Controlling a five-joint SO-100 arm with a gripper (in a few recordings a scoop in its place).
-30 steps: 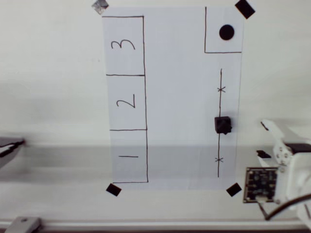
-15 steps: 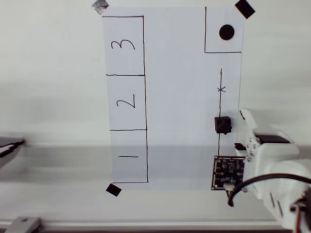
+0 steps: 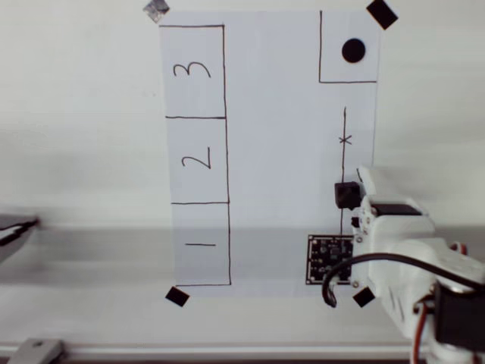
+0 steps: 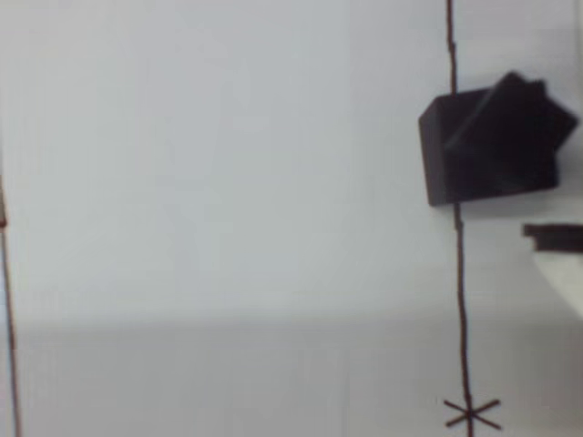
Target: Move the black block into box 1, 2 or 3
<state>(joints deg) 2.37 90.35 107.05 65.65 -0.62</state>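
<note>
Tool [image 3: 362,199] is hanging just beside the block [image 3: 346,195] in the overhead view, on its right side, with the white arm coming from the lower right corner. Its fingers are partly spread. The block is sitting on the drawn line on the paper [image 3: 273,152], between the two cross marks, well apart from box 1 [image 3: 201,244], which is lying at the lower left of the sheet.

Seen from the wrist, the block [image 4: 492,146] is sitting on the line at the upper right, turned a little askew, and a white finger [image 4: 560,273] is showing just below it. I judge that the block is standing about midway between the lines of the open fingers, and no finger is pushing it aside.
</note>
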